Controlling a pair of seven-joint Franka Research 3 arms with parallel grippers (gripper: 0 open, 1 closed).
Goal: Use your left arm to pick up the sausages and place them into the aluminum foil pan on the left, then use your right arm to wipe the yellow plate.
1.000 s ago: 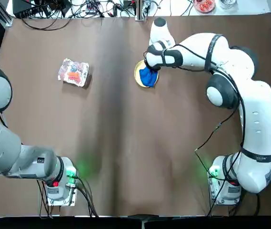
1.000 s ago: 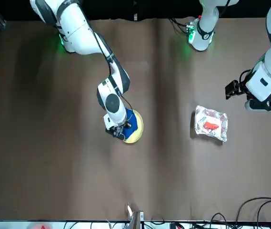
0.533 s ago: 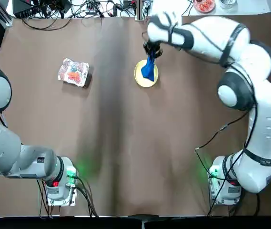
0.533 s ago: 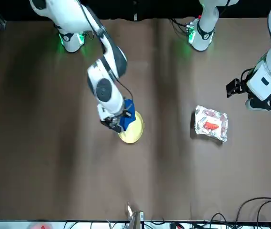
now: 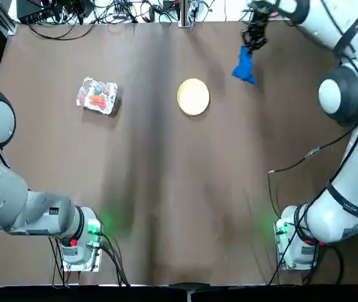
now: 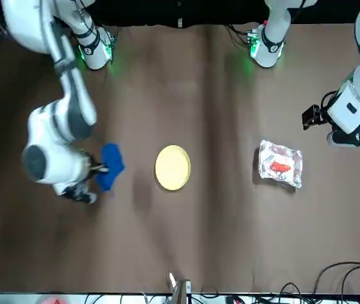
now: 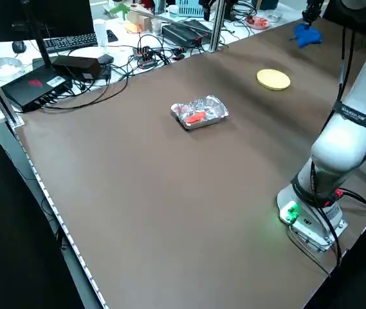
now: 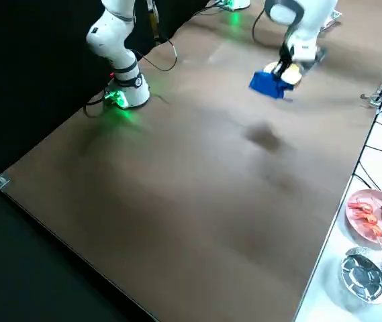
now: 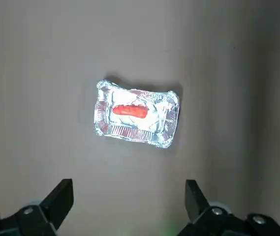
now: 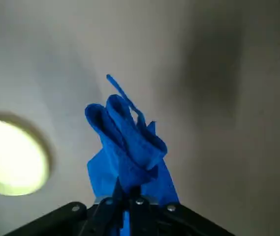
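Note:
The yellow plate [image 5: 193, 96] lies bare at the table's far middle, also seen as plate [image 6: 173, 167] and plate [image 10: 12, 157]. My right gripper [image 5: 252, 39] is raised to the right of it near the far edge, shut on a blue cloth [image 5: 244, 65] that hangs below it, cloth [image 6: 111, 166], cloth [image 10: 130, 147]. The aluminum foil pan [image 5: 97, 95] sits at the far left with the red-orange sausage [image 9: 130, 111] lying inside it, sausage [image 6: 281, 166]. My left gripper [image 9: 127, 196] hovers open high above the pan, nothing between its fingers.
Cables and electronics [image 5: 103, 9] crowd the strip beyond the table's far edge. A pink dish with food [image 8: 375, 215] and a round foil dish [image 8: 365, 272] stand on the white side surface past the far edge. Both arm bases [image 5: 78, 242] stand at the near edge.
My right gripper lifted the blue cloth off the yellow plate and swung it to the right and toward the far edge, leaving the plate uncovered. The left arm has not moved.

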